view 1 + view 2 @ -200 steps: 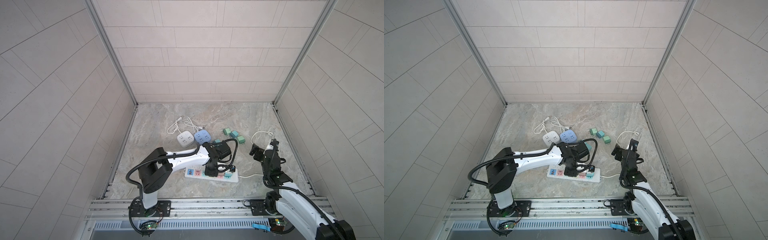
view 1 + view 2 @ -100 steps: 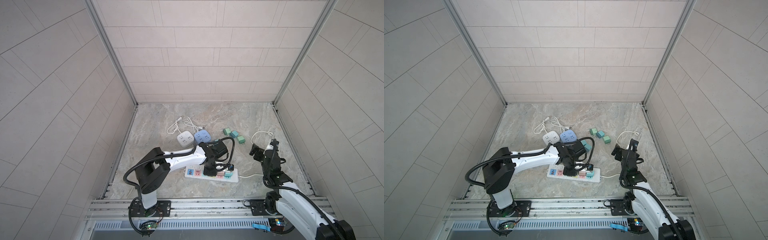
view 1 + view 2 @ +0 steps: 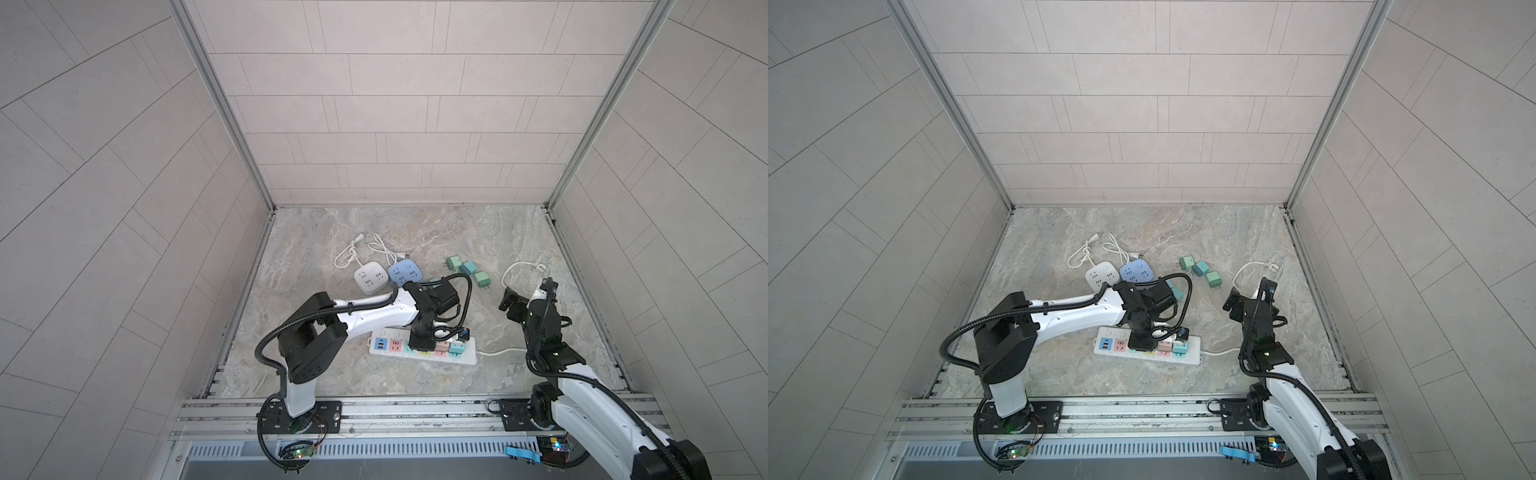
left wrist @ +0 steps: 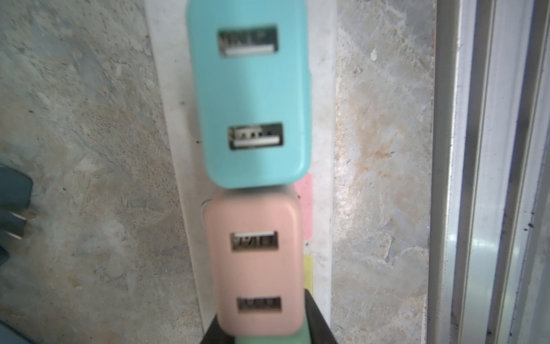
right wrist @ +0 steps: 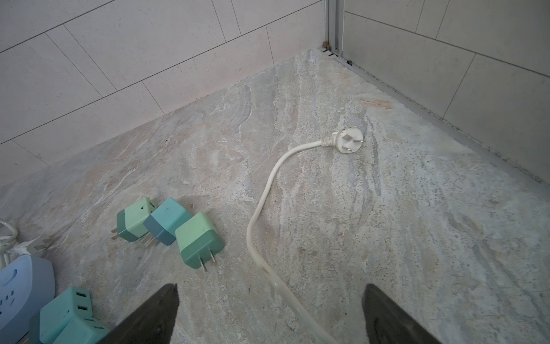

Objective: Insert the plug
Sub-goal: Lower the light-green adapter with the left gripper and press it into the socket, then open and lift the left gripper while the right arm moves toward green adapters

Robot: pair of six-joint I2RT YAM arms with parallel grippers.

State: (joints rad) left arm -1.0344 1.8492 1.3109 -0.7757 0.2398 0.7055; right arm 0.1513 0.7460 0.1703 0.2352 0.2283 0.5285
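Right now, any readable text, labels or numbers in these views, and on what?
None legible.
Teal charger: marks inside upper USB port, too blurred.
Pink charger: port marks blurred too.
Green charger: barely in view, no print seen.
Power strip: socket markings too small.
Blue cube socket: symbols only, too small.

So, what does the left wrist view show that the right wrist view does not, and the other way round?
Only the left wrist view: the white power strip with a teal adapter and a pink adapter sitting on it, and the left gripper shut on a green adapter.

Only the right wrist view: three loose adapters, a white cord ending in a three-pin plug, a blue socket cube, the tiled wall and the open right gripper.

Both: the marbled floor.
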